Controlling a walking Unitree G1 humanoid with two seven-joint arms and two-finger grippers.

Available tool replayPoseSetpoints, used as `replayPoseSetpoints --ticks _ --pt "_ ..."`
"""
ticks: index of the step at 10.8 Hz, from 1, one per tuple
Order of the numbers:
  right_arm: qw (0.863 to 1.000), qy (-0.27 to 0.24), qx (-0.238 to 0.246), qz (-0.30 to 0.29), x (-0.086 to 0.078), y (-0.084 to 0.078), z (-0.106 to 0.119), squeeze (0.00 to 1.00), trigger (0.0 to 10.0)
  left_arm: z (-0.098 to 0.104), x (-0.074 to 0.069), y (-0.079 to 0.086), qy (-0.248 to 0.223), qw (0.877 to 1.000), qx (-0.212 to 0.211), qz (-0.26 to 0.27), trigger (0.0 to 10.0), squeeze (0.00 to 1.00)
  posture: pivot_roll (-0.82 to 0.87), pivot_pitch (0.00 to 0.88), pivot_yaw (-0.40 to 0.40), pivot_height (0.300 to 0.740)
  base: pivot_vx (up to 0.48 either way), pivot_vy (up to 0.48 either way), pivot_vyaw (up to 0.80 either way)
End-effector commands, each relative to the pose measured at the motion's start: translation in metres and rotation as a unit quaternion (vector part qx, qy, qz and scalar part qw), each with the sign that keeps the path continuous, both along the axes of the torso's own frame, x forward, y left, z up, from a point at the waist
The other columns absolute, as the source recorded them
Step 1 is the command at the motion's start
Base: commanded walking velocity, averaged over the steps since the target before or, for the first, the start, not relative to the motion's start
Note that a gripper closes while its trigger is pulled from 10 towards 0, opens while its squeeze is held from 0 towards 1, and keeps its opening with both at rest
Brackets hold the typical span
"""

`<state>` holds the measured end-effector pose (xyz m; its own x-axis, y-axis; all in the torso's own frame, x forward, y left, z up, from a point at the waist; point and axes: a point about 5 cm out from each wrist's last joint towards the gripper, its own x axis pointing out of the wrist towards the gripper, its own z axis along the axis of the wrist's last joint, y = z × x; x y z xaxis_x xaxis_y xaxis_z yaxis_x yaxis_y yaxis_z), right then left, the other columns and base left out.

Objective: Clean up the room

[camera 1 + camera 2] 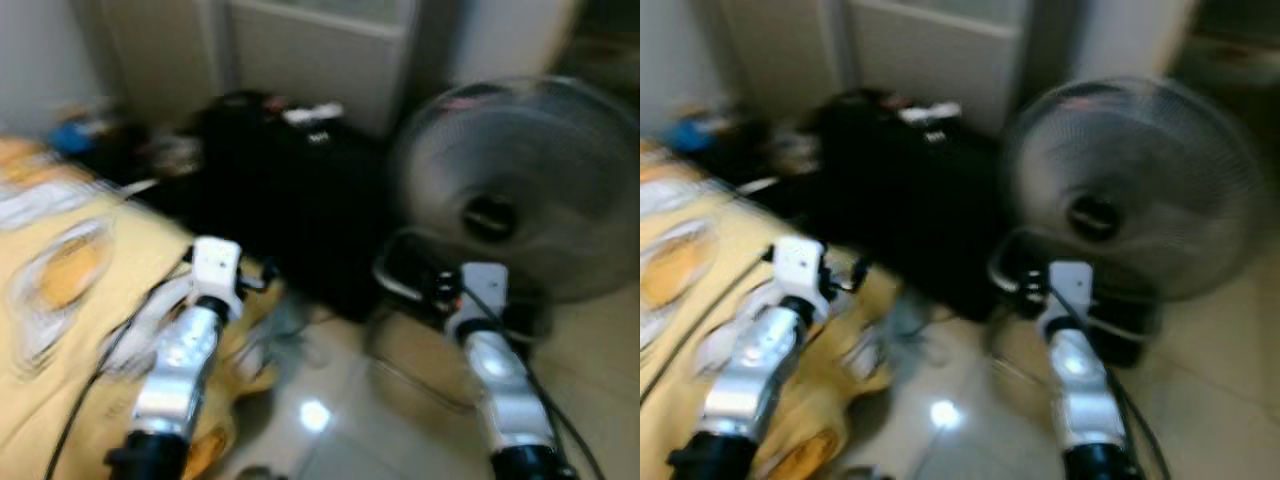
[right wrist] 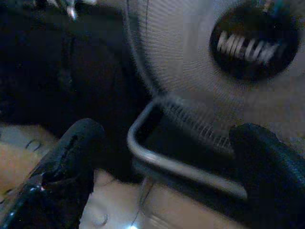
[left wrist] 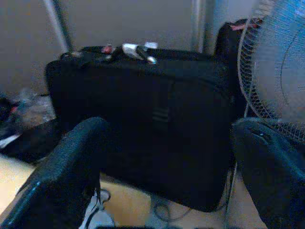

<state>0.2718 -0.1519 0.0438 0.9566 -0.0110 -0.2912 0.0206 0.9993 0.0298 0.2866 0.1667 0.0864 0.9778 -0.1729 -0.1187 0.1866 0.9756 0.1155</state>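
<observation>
Both tools, left tool (image 3: pixel 167 167) and right tool (image 2: pixel 157 171), gape wide, empty; it's scouting between black suitcase (image 1: pixel 290 200) and fan (image 1: pixel 520 190), needs a target next.

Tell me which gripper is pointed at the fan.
The right gripper: the fan and its metal stand fill the space between its fingers, while the left gripper faces the black suitcase.

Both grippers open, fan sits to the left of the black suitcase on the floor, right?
Not quite. The fan stands to the right of the black suitcase, as the left eye view shows. The left gripper and right gripper are indeed open.
</observation>
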Motion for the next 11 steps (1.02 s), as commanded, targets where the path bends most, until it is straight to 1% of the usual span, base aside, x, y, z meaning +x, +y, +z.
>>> replayPoseSetpoints --ticks 1,3,5,6,8,9,10,11 --pt "1.000 0.020 0.004 -0.001 -0.003 -0.003 -0.007 0.00 10.0 0.001 0.002 -0.002 -0.002 1.000 0.000 -0.007 10.0 0.00 0.01 0.000 0.022 0.740 0.345 0.000 -0.75" --pt "0.998 0.059 0.004 -0.011 -0.014 -0.006 -0.023 0.00 10.0 -0.001 0.003 0.000 0.004 1.000 0.006 -0.015 10.0 0.00 0.01 0.000 0.035 0.740 0.341 0.000 -0.75" --pt "0.998 0.061 -0.007 -0.013 -0.016 -0.006 -0.026 0.00 10.0 -0.004 0.003 0.001 0.010 1.000 0.009 -0.020 10.0 0.00 0.00 0.000 0.046 0.740 0.326 0.000 -0.75" --pt "0.998 0.056 -0.013 -0.011 -0.016 -0.010 -0.026 0.00 10.0 -0.010 0.004 -0.001 0.021 0.999 0.009 -0.028 10.0 0.00 -0.02 0.000 0.061 0.740 0.311 0.000 0.00" --pt "0.998 0.059 -0.015 -0.007 -0.018 -0.016 -0.026 0.00 10.0 -0.014 0.003 -0.005 0.028 0.999 0.008 -0.035 10.0 0.00 -0.03 0.000 0.061 0.740 0.311 0.000 0.00" --pt "0.997 0.074 -0.024 0.001 -0.025 -0.020 -0.031 0.00 10.0 -0.019 0.001 -0.009 0.034 0.998 0.006 -0.043 10.0 0.00 -0.05 0.000 0.057 0.740 0.307 0.000 0.00" --pt "0.994 0.101 -0.029 0.005 -0.036 -0.025 -0.038 0.00 10.0 -0.025 -0.005 -0.012 0.045 0.998 0.008 -0.052 10.0 0.00 -0.06 0.000 0.065 0.740 0.307 0.000 -0.63" --pt "0.993 0.115 -0.034 0.006 -0.040 -0.029 -0.043 0.00 10.0 -0.031 -0.010 -0.015 0.057 0.996 0.014 -0.065 10.0 0.00 -0.06 0.000 0.063 0.740 0.300 0.000 -0.70"
